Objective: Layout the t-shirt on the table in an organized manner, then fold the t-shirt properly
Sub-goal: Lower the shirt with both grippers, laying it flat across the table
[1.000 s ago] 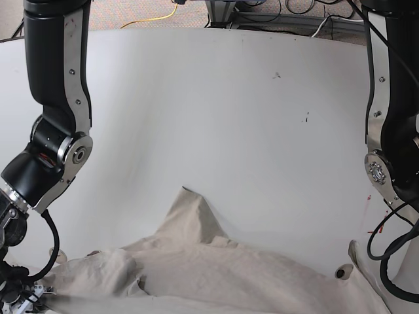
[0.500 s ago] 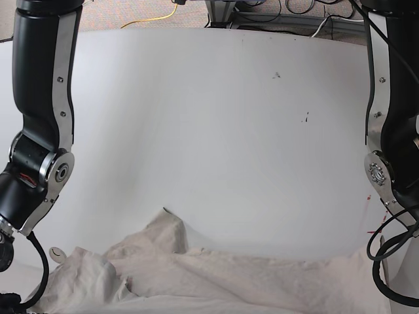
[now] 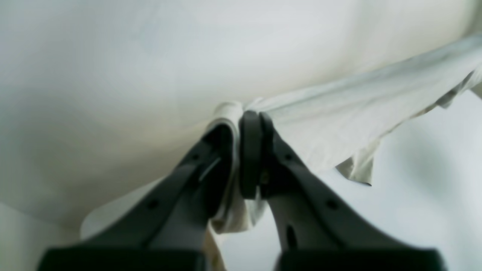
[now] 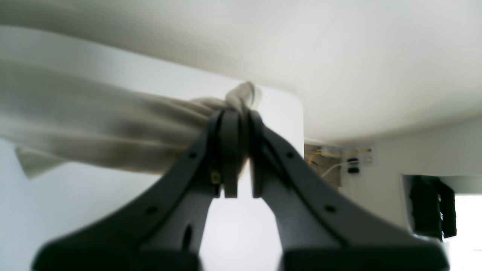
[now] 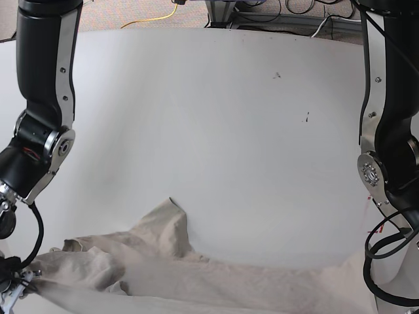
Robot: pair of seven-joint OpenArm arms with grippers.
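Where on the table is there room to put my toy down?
The table is bare from the t-shirt at the near edge to the far edge, between the two arms. It is crowded along the near edge, where the shirt lies bunched.

The t-shirt [image 5: 196,278] is soft, matt, wrinkled cloth; the table [image 5: 216,131] is smooth and white with a faint sheen.

Robot lab, white table [image 5: 216,118], floor cables [image 5: 154,18]
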